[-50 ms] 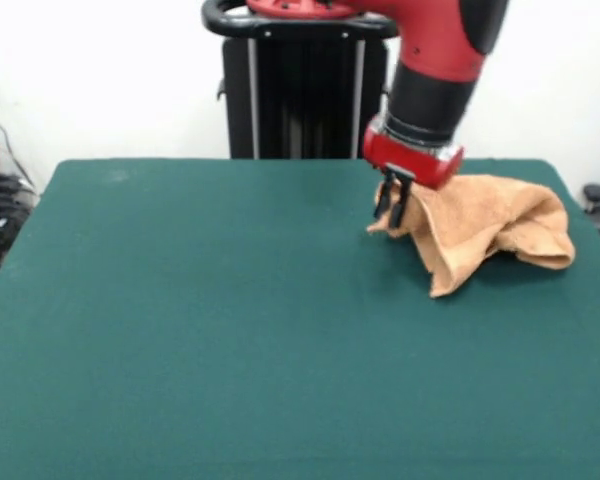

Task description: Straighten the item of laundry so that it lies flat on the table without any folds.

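The table (pixel 230 330), a broad spread of dark green cloth, carries one thing only, and that lies close to its far right corner. There the towel (pixel 490 225), light orange-tan terry cloth, sits crumpled in a folded heap, its right end bunched on the cloth near the right edge and its left end drawn up off the surface into a peak. The red and black arm comes down to that peak, where the gripper (pixel 392 205) has its dark fingers clamped on the towel's raised left corner, holding it above the table.
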